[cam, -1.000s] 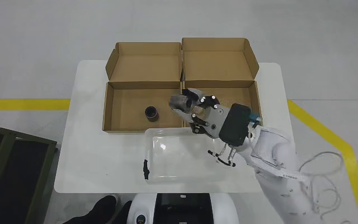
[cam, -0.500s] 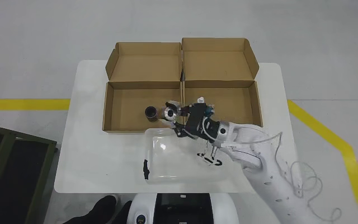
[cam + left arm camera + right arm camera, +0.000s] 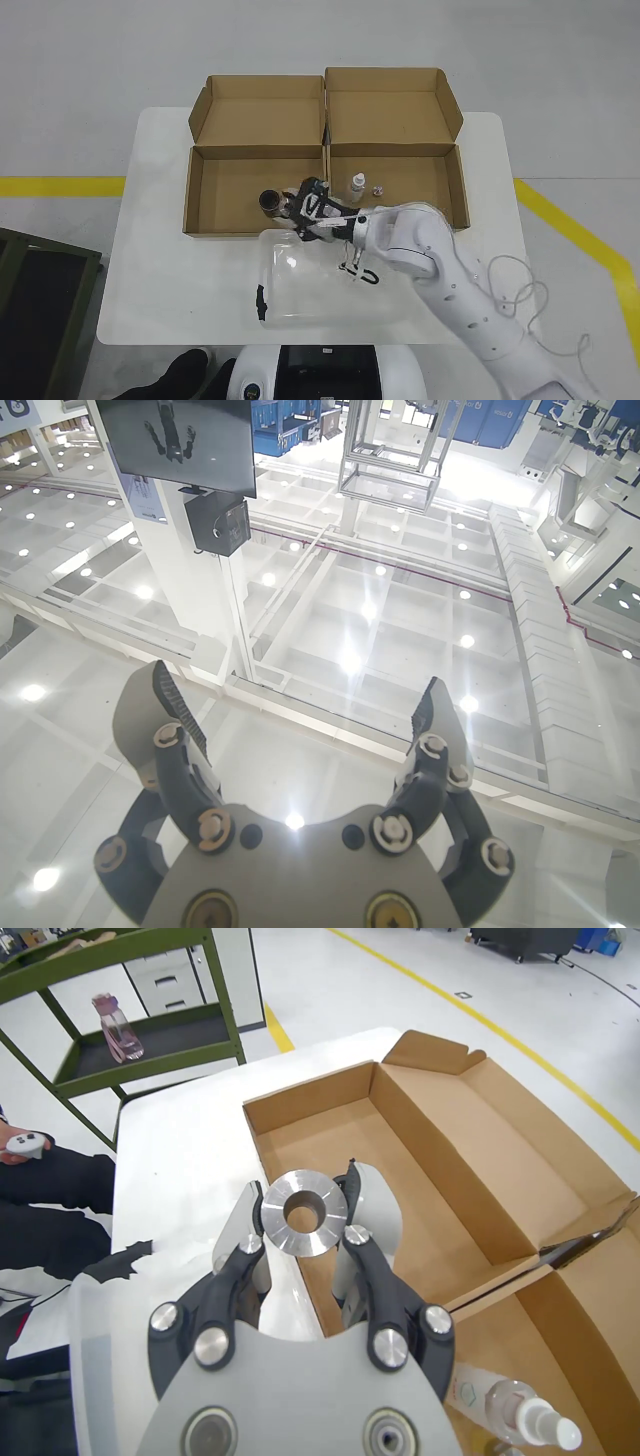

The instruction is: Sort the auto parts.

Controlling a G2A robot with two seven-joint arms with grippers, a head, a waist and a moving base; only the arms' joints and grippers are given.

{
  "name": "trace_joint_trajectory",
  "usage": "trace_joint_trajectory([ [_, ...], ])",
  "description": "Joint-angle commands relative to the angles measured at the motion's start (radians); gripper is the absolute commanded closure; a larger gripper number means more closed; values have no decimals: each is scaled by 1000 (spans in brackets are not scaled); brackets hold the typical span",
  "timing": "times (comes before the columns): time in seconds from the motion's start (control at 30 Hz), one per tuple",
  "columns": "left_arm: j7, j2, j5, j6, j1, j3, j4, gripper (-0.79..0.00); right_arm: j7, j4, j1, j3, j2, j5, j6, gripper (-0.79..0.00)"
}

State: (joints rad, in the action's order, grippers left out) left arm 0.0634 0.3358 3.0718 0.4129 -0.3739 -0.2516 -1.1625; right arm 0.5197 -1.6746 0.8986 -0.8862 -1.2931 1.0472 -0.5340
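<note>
Well, the white table (image 3: 150, 250) carried everything. Two open cardboard boxes sat side by side at its far edge, the left box (image 3: 215, 195) and the right box (image 3: 420, 185), with their lids folded back. A clear plastic bin (image 3: 300, 290) lay nearer to me, just in front of the two boxes.

My right gripper (image 3: 304, 1190) hung over the right-hand end of the left box, above its near wall. Its fingers were clenched on a silver metal ring (image 3: 280, 1223), gripping the rim on both sides with the bore facing my wrist camera. My left gripper (image 3: 297, 680) pointed up at the ceiling, fingers spread apart with nothing between them.

A spray bottle (image 3: 357, 184) lay in the right box, close to the wall shared with the left one. A small dark cylindrical part (image 3: 271, 202) stood on the floor of the left box, just beside my right gripper; I could not tell whether they touched.
</note>
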Motion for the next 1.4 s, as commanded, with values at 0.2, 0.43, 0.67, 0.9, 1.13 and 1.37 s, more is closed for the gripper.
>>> trace_joint_trajectory([
  [0.2, 0, 0, 0, 0, 0, 0, 0, -785, 115, 89, -106, 55, -23, 29, 55, 0],
  [0.43, 0, 0, 0, 0, 0, 0, 0, -785, 170, 180, -185, 104, -47, 30, 65, 0],
  [0.67, 0, 0, 0, 0, 0, 0, 0, -785, 195, 274, -252, 153, -74, 33, 74, 0],
  [0.9, 0, 0, 0, 0, 0, 0, 0, -785, 200, 353, -293, 193, -100, 21, 71, 0],
  [1.13, 0, 0, 0, 0, 0, 0, 0, -785, 208, 411, -317, 219, -119, 28, 68, 0],
  [1.37, 0, 0, 0, 0, 0, 0, 0, -785, 210, 460, -337, 241, -137, 32, 67, -28],
])
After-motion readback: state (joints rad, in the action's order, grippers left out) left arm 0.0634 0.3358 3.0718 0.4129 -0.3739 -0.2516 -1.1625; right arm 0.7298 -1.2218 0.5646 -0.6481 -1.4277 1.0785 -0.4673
